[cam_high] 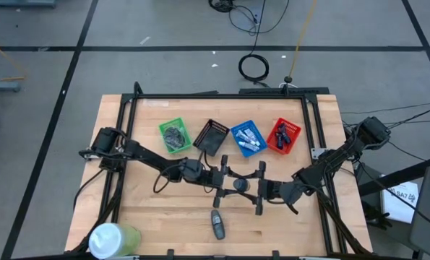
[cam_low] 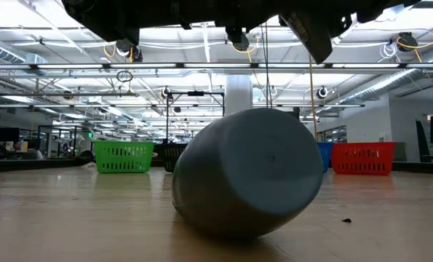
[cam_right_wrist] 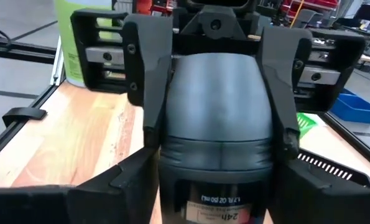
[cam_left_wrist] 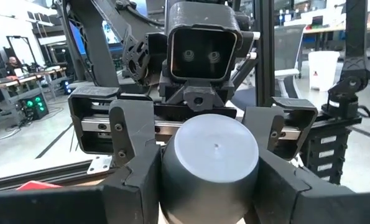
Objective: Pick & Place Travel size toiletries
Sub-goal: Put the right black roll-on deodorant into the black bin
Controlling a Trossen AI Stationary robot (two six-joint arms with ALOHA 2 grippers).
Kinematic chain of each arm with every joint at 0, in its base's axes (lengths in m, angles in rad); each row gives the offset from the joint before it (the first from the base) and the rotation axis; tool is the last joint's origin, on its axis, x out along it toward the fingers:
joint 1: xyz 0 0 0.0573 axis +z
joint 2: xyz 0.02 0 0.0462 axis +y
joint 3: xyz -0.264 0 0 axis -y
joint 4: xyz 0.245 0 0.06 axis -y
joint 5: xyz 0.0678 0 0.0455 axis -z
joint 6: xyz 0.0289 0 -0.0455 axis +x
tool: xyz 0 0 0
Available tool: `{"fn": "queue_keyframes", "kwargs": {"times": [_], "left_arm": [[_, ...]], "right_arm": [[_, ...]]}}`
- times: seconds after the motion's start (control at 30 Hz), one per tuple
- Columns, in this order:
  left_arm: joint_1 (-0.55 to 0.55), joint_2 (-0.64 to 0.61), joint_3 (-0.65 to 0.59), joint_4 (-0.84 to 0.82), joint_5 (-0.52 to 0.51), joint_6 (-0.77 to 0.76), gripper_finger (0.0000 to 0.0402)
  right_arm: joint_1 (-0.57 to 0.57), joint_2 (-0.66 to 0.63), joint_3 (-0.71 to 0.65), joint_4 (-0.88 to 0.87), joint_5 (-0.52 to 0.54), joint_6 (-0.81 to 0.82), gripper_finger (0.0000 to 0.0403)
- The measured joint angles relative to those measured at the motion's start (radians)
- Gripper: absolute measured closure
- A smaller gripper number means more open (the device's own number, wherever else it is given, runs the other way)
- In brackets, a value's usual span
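Meeting over the middle of the worktop (cam_high: pixel 149 217), the left hand (cam_high: pixel 224 178) and the right hand (cam_high: pixel 259 189) face each other with one grey oval bottle (cam_high: pixel 240 185) between them. Both wrist views show fingers on either flank of this bottle: the left hand's fingers (cam_left_wrist: pixel 135 180) press in from one side, and the right hand's fingers (cam_right_wrist: pixel 129 180) clasp it from the other, so each hand looks clamped on it, mid-handover by my reading.

To do this step well, one hand should keep a firm hold until the other's grip is sure; only then should the giver let go and draw straight back from the bottle, without twisting it.

The held bottle stands roughly upright between the hands, its plain rounded end up, its printed part below.

Just in front of the hands, nearer the worktop's front edge, a second grey oval bottle (cam_high: pixel 217 223) lies on its side. Beyond the hands stand the green basket (cam_high: pixel 174 135), black basket (cam_high: pixel 213 136), blue basket (cam_high: pixel 246 139) and red basket (cam_high: pixel 284 136).
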State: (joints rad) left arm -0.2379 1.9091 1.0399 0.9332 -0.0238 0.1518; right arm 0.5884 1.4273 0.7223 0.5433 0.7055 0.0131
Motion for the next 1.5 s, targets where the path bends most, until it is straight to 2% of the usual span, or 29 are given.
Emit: {"fn": "queue_keyframes", "kwargs": {"times": [0.1,0.23,0.37,0.47,0.53,0.57,0.67,0.8,0.93,1.03,1.13,1.23,1.5], "left_arm": [[0.0,-0.032,0.0,-0.065,-0.017,0.004,0.0222],[-0.011,-0.117,-0.001,-0.254,-0.132,0.023,0.0222],[-0.024,-0.209,0.0,-0.432,-0.351,0.038,0.0222],[-0.033,-0.253,-0.015,-0.539,-0.569,0.037,0.0222],[-0.027,-0.267,-0.042,-0.568,-0.647,0.021,0.0222],[-0.015,-0.274,-0.064,-0.564,-0.651,0.009,0.0222],[0.053,-0.287,-0.153,-0.489,-0.627,-0.053,0.0222],[0.197,-0.283,-0.25,-0.402,-0.504,-0.167,0.0222],[0.334,-0.287,-0.243,-0.455,-0.385,-0.292,0.0222],[0.402,-0.286,-0.221,-0.572,-0.273,-0.417,0.0222],[0.432,-0.286,-0.203,-0.683,-0.206,-0.532,0.0222],[0.437,-0.285,-0.2,-0.743,-0.178,-0.558,0.0222],[0.425,-0.285,-0.199,-0.749,-0.175,-0.627,0.0222]], "right_arm": [[0.0,-0.002,0.002,-0.036,-0.001,0.004,0.0154],[-0.002,-0.002,0.002,-0.15,0.01,0.053,0.0137],[0.002,0.0,0.0,-0.258,-0.013,0.182,0.013],[0.006,-0.001,0.0,-0.273,-0.011,0.259,0.013],[0.012,0.0,0.0,-0.275,-0.004,0.268,0.0133],[0.016,0.0,0.0,-0.274,-0.004,0.269,0.0134],[0.023,-0.001,0.0,-0.271,-0.007,0.271,0.014],[0.025,0.0,0.0,-0.264,-0.004,0.27,0.0144],[0.025,0.0,0.0,-0.264,-0.004,0.271,0.0144],[0.025,0.0,0.0,-0.264,-0.004,0.271,0.0146],[0.025,0.0,0.0,-0.264,-0.004,0.265,0.0147],[0.025,0.0,0.0,-0.265,-0.004,0.262,0.0147],[0.025,0.0,0.0,-0.264,-0.004,0.263,0.0147]]}}
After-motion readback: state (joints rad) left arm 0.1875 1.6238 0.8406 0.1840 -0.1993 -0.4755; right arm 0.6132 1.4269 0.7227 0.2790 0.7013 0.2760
